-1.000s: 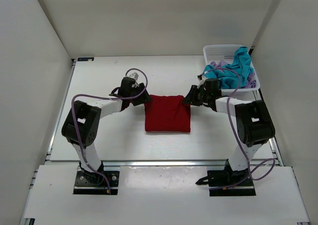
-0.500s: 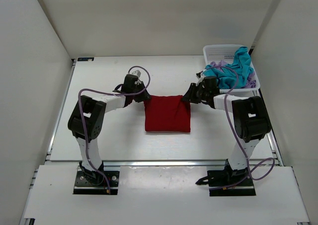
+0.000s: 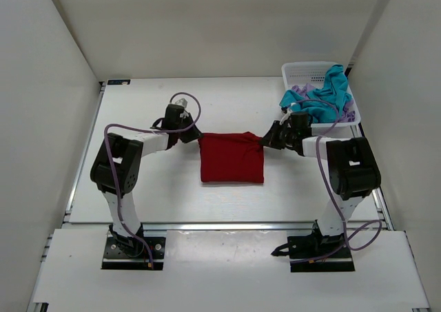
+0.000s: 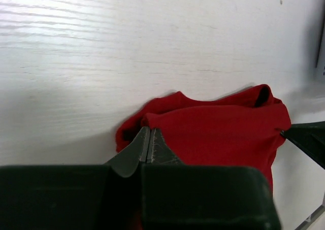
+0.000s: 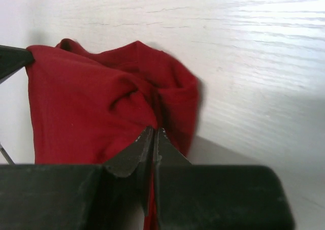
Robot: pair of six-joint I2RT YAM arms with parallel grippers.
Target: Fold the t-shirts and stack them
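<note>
white wooden table (image 3: 151, 181): spread beneath both arms.
deep red cloth t-shirt (image 3: 232, 162): laid folded mid-table.
white plastic mesh basket (image 3: 303, 69): set at the far right corner; teal-blue t-shirt (image 3: 327, 95) and pale lavender t-shirt (image 3: 298, 90) heaped inside.
left gripper (image 4: 149, 143): clenched on the red shirt's far left corner.
right gripper (image 5: 153, 138): clenched on its far right corner.
</note>
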